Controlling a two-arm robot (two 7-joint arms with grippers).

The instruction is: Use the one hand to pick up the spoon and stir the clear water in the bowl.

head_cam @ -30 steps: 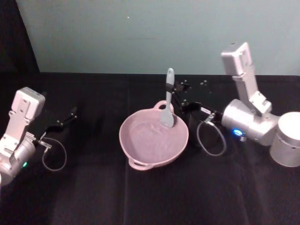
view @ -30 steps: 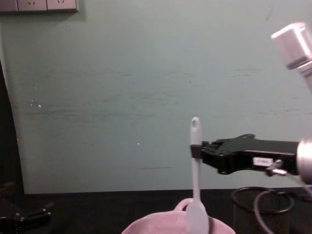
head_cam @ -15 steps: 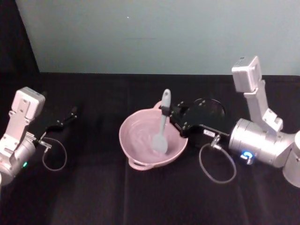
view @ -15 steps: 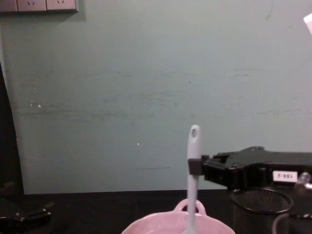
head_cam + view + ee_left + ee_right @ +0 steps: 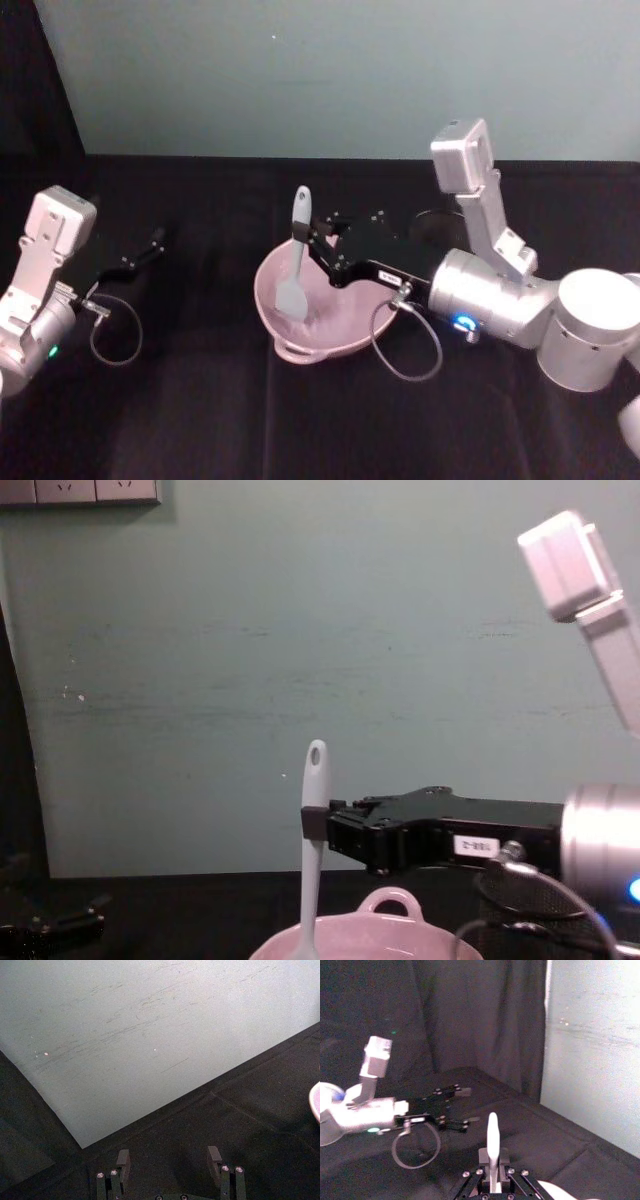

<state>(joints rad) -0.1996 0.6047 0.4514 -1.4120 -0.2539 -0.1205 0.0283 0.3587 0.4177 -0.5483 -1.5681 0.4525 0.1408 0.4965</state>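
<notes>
pink bowl (image 5: 262, 298): right under the jaws, water (image 5: 335, 308) barely showing.
spoon (image 5: 297, 262): upright, blade down in the bowl, handle poking up past the jaws.
right hand (image 5: 309, 241): jaws clamped on the spoon's handle.
left hand (image 5: 150, 245): parked well away, its own jaws apart.
step: we'd say stirring is on.
next: we'd want slow circles, blade low, clear of the rim.

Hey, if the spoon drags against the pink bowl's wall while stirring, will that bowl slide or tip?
Tipping seems unlikely: the bowl is wide and low. It may slide little, since it sits on black cloth. The slim spoon in the right tool probably pushes only lightly.
</notes>
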